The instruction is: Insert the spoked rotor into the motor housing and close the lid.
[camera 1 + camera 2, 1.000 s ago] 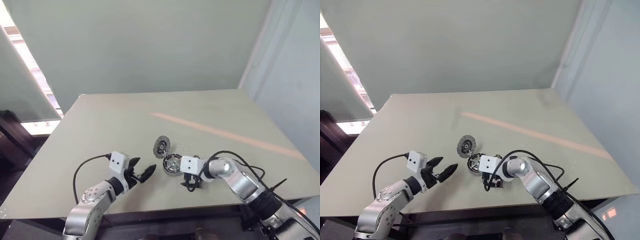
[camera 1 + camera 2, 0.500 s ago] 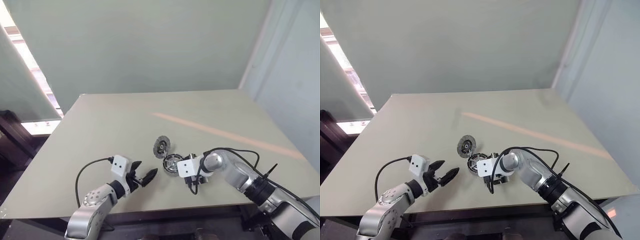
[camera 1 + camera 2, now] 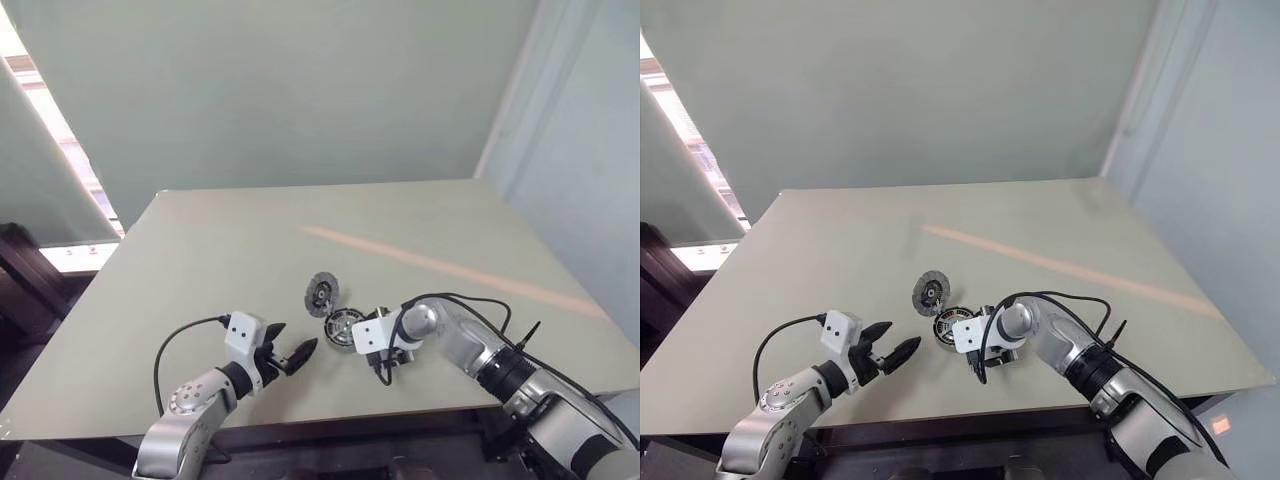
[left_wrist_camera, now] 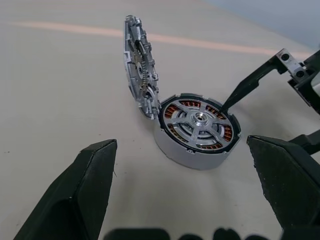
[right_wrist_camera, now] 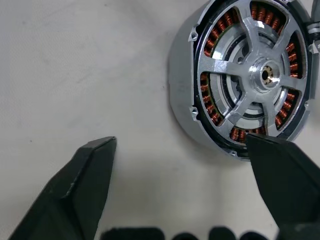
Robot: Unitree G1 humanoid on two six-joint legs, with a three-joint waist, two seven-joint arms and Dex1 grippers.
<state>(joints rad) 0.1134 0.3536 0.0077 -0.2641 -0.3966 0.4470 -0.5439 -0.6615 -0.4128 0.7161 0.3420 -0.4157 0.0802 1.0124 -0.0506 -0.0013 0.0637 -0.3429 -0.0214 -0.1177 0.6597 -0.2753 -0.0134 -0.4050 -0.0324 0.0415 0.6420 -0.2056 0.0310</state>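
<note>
Plain pale-green room, one big beige table [image 3: 200, 260] with a faint orange stripe across it, and basically nothing else on it except my little motor bits near the front edge; so, status from the remote seat: the motor housing [image 4: 196, 131] sits flat on the table, and from the left wrist view the spoked rotor [image 4: 199, 119] looks already seated inside it, silver spokes over the copper windings, hub in the middle; I'd call the insert step done, or very nearly, though I can't tell from here whether it's pressed fully home. The lid [image 4: 139, 66] is standing up on its edge, leaning right against the housing rim on the far side; so closing is what's in hand now.

Left gripper [image 3: 287, 352] hovers just beside the housing on my left with its jaws spread wide and nothing in them. Right gripper [image 5: 185, 187] is angled down at the right side of the housing, also parted and holding nothing; one finger [image 5: 282, 175] overlaps the housing's rim in its own wrist view, can't say if it's actually touching.

Next move, as I read it: get one gripper round to the lid, tip it over onto the housing, keep the housing from skating away, then press it flat; main risk is the lid sliding off sideways.
</note>
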